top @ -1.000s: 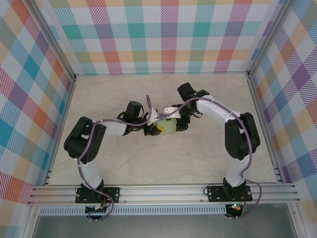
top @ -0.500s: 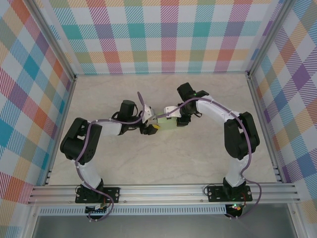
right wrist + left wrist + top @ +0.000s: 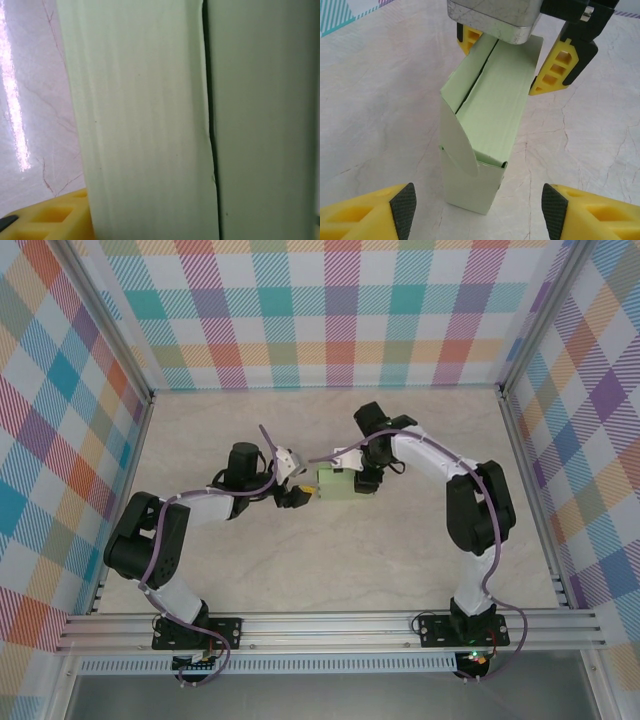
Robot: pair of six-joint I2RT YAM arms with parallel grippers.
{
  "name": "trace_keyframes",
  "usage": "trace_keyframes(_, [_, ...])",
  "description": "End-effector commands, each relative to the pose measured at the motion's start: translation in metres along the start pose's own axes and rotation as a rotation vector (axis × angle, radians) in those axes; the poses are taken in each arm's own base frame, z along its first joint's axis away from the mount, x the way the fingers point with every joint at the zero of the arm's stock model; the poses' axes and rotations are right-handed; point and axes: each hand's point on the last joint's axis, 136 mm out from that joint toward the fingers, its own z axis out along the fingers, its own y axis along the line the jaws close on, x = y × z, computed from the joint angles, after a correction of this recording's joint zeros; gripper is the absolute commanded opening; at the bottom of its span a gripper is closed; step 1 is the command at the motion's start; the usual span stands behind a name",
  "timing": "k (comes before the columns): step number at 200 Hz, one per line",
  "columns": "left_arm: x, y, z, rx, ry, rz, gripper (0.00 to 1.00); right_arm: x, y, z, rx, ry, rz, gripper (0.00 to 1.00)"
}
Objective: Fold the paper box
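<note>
Folding mostly done: paper box (image 3: 492, 110) formed into sleeve on bench (image 3: 580, 145); lower-centre tuck flap (image 3: 460, 145) not yet tucked. Left tool (image 3: 479, 207) gaping, empty; right tool (image 3: 507, 65) pinching box's upper end.

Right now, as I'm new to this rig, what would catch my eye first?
The pale green paper box stands in the middle of the table, its left end unclosed, a rounded flap sticking out. The right gripper grips its other end; the left gripper hangs open before the unclosed end.
</note>
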Motion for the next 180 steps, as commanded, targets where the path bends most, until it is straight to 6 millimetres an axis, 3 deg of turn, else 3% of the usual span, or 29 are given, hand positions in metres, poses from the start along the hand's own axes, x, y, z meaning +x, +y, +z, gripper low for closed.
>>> trace_keyframes(1, [-0.038, 0.026, -0.01, -0.096, -0.074, -0.072, 0.7, 0.0, -0.001, -0.003, -0.027, 0.011, 0.074, 0.57])
trace_keyframes(32, [-0.067, 0.049, -0.026, -0.209, -0.195, -0.435, 0.71, -0.004, -0.006, -0.001, -0.038, 0.005, 0.147, 0.57])
trace_keyframes(49, [-0.067, 0.063, -0.029, -0.27, -0.206, -0.684, 0.72, -0.004, -0.011, 0.001, -0.029, 0.011, 0.191, 0.56])
trace_keyframes(67, [-0.063, 0.061, -0.023, -0.262, -0.155, -0.862, 0.75, -0.009, -0.015, 0.0, -0.027, -0.007, 0.238, 0.55])
trace_keyframes(104, [-0.066, 0.056, -0.005, -0.182, -0.033, -1.03, 0.76, -0.012, -0.019, 0.0, -0.043, -0.029, 0.324, 0.54])
trace_keyframes(128, [-0.061, 0.053, 0.012, -0.101, -0.005, -1.069, 0.7, -0.012, -0.016, 0.004, -0.066, -0.029, 0.337, 0.53])
trace_keyframes(180, [-0.044, 0.067, 0.03, -0.079, -0.006, -1.133, 0.65, -0.009, -0.017, 0.003, -0.084, -0.04, 0.377, 0.53])
